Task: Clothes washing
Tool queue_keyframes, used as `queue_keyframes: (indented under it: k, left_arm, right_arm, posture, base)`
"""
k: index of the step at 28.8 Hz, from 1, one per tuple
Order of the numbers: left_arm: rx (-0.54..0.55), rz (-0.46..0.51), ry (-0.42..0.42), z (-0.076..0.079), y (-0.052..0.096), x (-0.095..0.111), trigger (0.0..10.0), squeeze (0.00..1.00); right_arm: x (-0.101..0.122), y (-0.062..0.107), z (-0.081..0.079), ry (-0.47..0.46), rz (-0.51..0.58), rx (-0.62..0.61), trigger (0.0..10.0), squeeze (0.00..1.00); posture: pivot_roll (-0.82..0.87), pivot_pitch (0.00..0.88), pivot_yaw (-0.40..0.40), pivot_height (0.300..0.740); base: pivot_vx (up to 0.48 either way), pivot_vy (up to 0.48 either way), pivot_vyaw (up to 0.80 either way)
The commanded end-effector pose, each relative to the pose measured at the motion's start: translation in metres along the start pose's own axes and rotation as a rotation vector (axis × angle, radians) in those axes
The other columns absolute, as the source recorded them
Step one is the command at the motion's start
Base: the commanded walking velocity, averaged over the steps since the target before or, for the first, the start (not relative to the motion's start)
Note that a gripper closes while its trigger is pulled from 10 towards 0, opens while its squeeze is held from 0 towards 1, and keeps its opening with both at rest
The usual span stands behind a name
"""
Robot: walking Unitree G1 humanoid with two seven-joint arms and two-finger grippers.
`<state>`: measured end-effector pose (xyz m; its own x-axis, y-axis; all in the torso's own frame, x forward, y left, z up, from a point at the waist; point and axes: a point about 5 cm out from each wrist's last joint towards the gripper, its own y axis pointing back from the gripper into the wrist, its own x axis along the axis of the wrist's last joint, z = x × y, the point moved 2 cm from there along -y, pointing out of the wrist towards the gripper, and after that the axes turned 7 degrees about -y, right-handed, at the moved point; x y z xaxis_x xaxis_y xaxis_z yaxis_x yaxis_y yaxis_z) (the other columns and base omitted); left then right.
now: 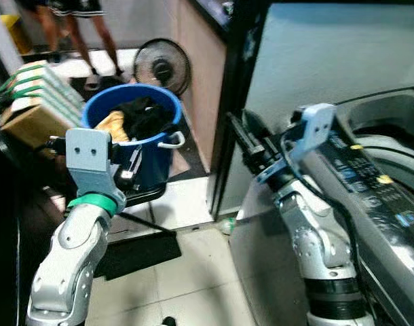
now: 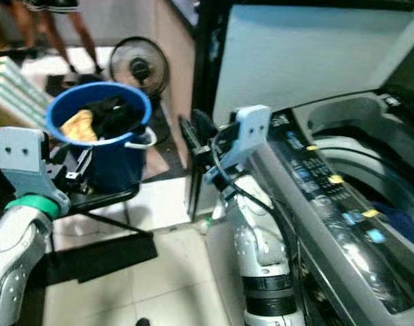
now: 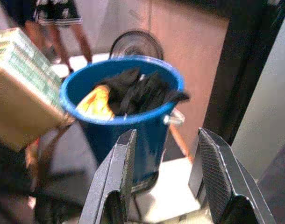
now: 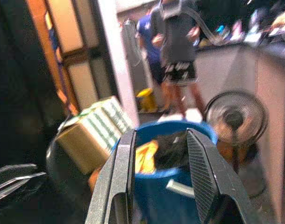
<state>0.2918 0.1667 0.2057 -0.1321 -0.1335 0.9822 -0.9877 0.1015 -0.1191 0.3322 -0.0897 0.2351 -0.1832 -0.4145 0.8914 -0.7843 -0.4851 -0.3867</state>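
A pale tiled floor [image 1: 193,272] runs between a washing machine [image 2: 343,204] beside the right gripper [image 4: 159,182] and a black stand ahead of the left gripper [image 3: 168,186]. One blue bucket [image 1: 136,136] stands upright on that stand, just ahead of both grippers, mouth upward, holding dark clothes [image 1: 146,115] and one yellow piece. One fan [image 1: 163,66] stands beyond it, and one cardboard box [image 1: 30,109] beside it. Both grippers are released, holding nothing. A person's legs [image 1: 78,30] stand farther back.
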Motion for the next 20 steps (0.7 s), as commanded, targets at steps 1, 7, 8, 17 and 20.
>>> queue_keyframes:
  k: [1,7,8,17,20]
  left_arm:
    - [0.005,-0.032,-0.027,-0.002,0.000,-0.011,10.0,0.00]
    - [0.019,-0.172,-0.102,-0.009,0.017,-0.063,10.0,0.00]
    - [0.023,-0.223,-0.109,-0.012,0.025,-0.082,10.0,0.00]
    - [0.151,-0.305,0.031,-0.025,0.044,-0.118,10.0,0.00]
    - [0.143,-0.300,0.062,-0.019,0.039,-0.119,10.0,0.00]
  right_arm:
    - [-0.010,0.005,0.007,0.014,-0.042,-0.022,10.0,0.00]
    - [-0.047,0.024,0.027,0.031,-0.203,-0.106,10.0,0.00]
    - [-0.062,0.034,0.039,0.051,-0.260,-0.167,10.0,0.00]
    - [-0.099,0.081,0.081,0.006,-0.371,-0.423,10.0,0.00]
    - [-0.112,0.088,0.078,0.014,-0.416,-0.413,10.0,0.00]
  posture:
    - [0.15,0.000,-0.001,0.740]
    - [0.15,0.002,0.001,0.740]
    - [0.15,0.002,0.001,0.740]
    - [0.15,0.013,-0.008,0.740]
    - [0.14,0.016,-0.008,0.740]
  base:
    - [0.000,0.000,0.77]
    - [0.000,0.000,0.51]
    - [0.000,0.000,0.00]
    - [0.000,0.000,0.00]
    - [0.000,0.000,0.00]
